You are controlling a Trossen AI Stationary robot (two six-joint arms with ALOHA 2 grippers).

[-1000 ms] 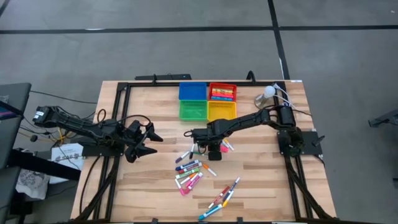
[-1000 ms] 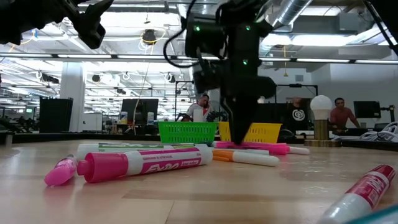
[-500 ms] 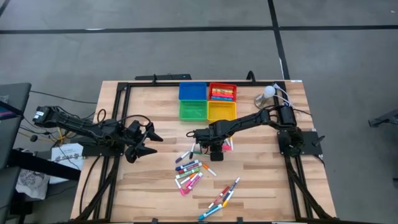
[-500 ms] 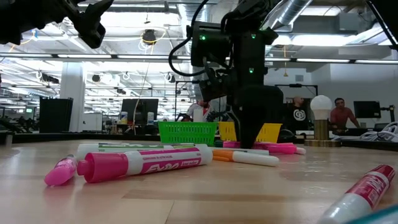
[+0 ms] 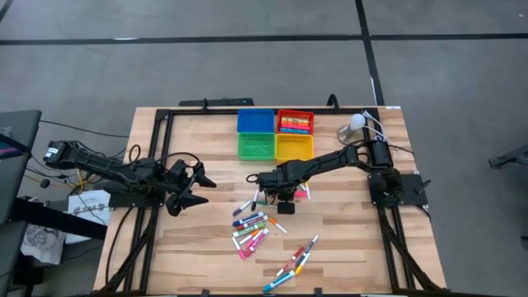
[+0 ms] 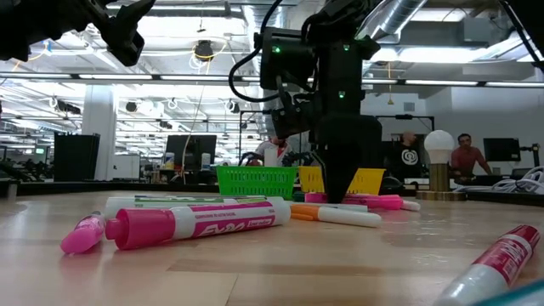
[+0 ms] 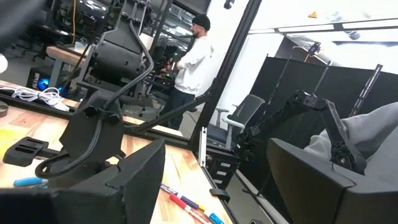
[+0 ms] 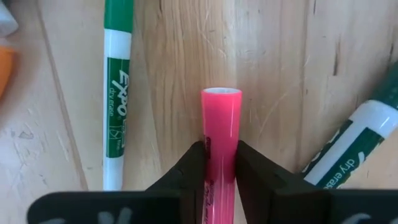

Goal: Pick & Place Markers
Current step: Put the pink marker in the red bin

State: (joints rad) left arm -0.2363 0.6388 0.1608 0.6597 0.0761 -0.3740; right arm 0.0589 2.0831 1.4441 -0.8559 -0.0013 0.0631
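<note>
Since a second ago the right gripper (image 8: 220,163) has shifted slightly toward the right side of the table and pinched in, and its fingers (image 8: 194,171) now clamp a pink marker (image 8: 220,130) lying flat on the wooden table (image 5: 363,247), a green marker (image 8: 116,87) just beside it on one side and another green-lettered marker (image 8: 348,146) angled close on the other. Nearest the table's front edge lies a loose diagonal group of markers (image 5: 294,262); farther in sits the main cluster (image 5: 252,229), and just beyond it the right gripper is down at its catch, seen in the low view as the dark wrist (image 6: 340,110) standing over the pens. To do this step well, I judge the lift should go straight up so the barrel does not drag its neighbours, with the grip kept firm near the marker's middle so it stays level. Farther back stand the four trays, the red tray (image 5: 295,122) already holding markers. Off at the left side, the left gripper (image 5: 188,186) waits with its fingers spread wide, holding nothing.
</note>
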